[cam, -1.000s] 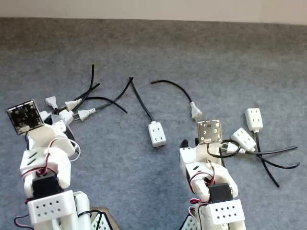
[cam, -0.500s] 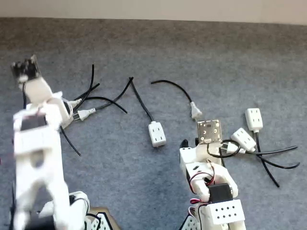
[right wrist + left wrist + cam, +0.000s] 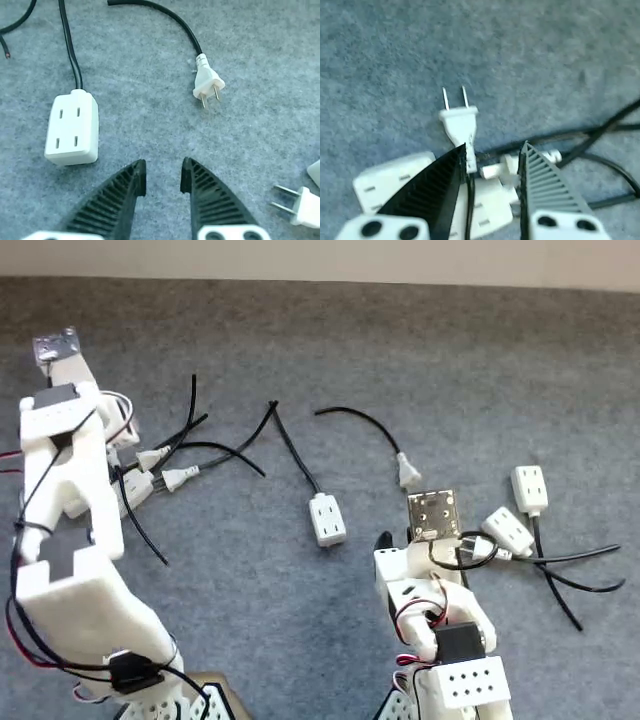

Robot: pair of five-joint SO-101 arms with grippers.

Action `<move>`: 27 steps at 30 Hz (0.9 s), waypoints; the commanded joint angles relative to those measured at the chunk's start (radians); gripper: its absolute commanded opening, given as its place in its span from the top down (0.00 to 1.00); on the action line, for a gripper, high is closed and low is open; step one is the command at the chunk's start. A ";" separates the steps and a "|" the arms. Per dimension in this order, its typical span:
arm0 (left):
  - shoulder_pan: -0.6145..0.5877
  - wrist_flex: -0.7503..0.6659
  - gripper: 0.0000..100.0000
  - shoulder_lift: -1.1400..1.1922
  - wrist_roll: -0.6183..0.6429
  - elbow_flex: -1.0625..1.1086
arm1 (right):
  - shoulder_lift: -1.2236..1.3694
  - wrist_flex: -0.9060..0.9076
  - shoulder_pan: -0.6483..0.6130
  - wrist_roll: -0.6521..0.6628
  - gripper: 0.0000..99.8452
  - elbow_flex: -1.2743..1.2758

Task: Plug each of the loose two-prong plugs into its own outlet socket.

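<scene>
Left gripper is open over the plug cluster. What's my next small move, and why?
Probably nudge the left gripper sideways until it is centred on the white plug. Its jaws stand open and hold nothing, but the plug's body lies off to one side of the gap, not within it, prongs pointing away.

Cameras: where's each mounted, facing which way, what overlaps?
High view: fixed above the table, looking down; shows left arm and right arm.
Left wrist view: on the left wrist, looking past the open left hand at a two-prong plug.
Right wrist view: on the right wrist, looking past the open right hand at an outlet socket and loose plug.
Shared: high and right wrist views show that outlet socket and loose plug.
</scene>
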 commanded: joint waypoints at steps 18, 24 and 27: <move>-0.051 0.054 0.82 0.314 0.003 -0.294 | -0.008 -0.030 -0.039 0.023 0.88 0.140; -0.050 0.083 0.82 0.312 0.000 -0.294 | -0.008 -0.030 -0.039 0.023 0.88 0.140; -0.050 0.083 0.82 0.312 0.000 -0.294 | -0.008 -0.030 -0.039 0.023 0.88 0.140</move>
